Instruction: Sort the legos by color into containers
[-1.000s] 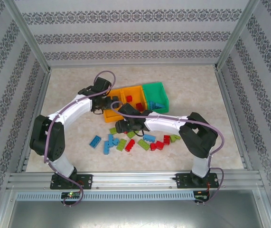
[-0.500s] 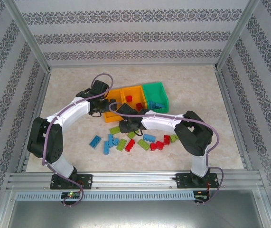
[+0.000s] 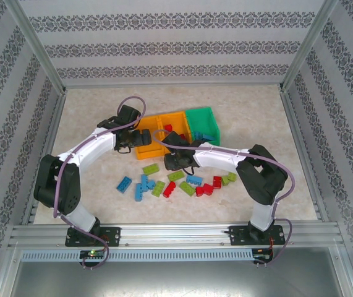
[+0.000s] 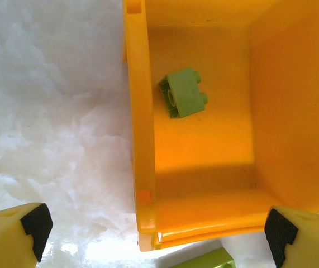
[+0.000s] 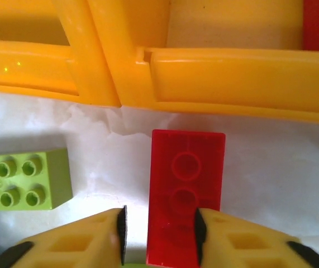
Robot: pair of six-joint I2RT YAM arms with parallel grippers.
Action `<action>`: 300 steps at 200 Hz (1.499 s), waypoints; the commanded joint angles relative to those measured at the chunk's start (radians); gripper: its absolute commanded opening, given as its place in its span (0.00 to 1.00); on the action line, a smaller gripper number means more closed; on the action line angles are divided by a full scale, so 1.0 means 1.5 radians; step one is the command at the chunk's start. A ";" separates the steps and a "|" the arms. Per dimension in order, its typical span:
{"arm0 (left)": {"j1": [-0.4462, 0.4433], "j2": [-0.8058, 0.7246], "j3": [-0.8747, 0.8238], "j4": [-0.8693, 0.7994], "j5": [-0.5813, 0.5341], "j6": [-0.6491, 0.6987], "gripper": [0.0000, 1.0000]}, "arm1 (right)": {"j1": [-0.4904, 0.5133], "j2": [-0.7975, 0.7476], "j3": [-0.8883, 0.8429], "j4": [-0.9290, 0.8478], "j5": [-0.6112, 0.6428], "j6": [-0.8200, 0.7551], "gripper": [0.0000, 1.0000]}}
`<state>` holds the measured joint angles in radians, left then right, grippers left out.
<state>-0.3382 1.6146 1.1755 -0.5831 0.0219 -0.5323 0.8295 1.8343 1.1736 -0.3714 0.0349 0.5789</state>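
Observation:
My right gripper (image 5: 159, 215) is partly open over a red lego (image 5: 187, 167). The right pad is over the lego, and a thin gap shows by the left pad's tip. The gripper hangs just in front of the joined orange bins (image 5: 232, 61); in the top view the right gripper (image 3: 173, 162) is below the middle orange bin (image 3: 185, 117). My left gripper (image 4: 159, 231) is open wide over the left orange bin (image 4: 139, 111), which holds one lime green lego (image 4: 182, 93). Red legos (image 3: 167, 129) lie in the middle bin. The green bin (image 3: 199, 113) holds a blue lego (image 3: 206, 136).
Loose legos lie in front of the bins: blue ones (image 3: 140, 185), lime green ones (image 3: 150, 168) and red ones (image 3: 207, 187). A green lego (image 5: 22, 178) sits just left of my right fingers. Metal frame rails and patterned walls ring the table.
My right gripper has moved right and slightly toward the bins. The left arm has barely shifted.

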 commanded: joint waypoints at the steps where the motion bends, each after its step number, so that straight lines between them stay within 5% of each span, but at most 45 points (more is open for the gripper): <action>1: 0.009 -0.012 -0.008 0.010 -0.006 -0.016 1.00 | 0.015 -0.016 0.009 -0.008 -0.009 -0.018 0.51; 92: 0.009 -0.016 -0.019 0.010 -0.008 -0.013 1.00 | 0.009 -0.006 0.018 -0.061 0.067 -0.025 0.58; 146: 0.009 -0.023 -0.024 0.015 -0.007 -0.013 1.00 | -0.005 0.036 0.042 -0.068 0.027 -0.040 0.57; 231: 0.011 -0.034 -0.032 0.004 -0.023 -0.009 0.99 | -0.009 0.015 0.049 -0.081 0.045 -0.053 0.23; 286: 0.017 -0.040 -0.031 -0.001 -0.026 -0.004 0.99 | -0.042 -0.072 0.039 -0.089 0.010 -0.060 0.22; 300: 0.017 -0.039 -0.032 0.001 -0.024 -0.005 0.99 | -0.050 -0.071 0.043 -0.099 0.004 -0.067 0.30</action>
<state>-0.3248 1.5848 1.1381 -0.5686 -0.0013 -0.5323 0.7799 1.7519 1.2407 -0.4767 0.0692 0.4973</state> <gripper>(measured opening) 0.995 0.233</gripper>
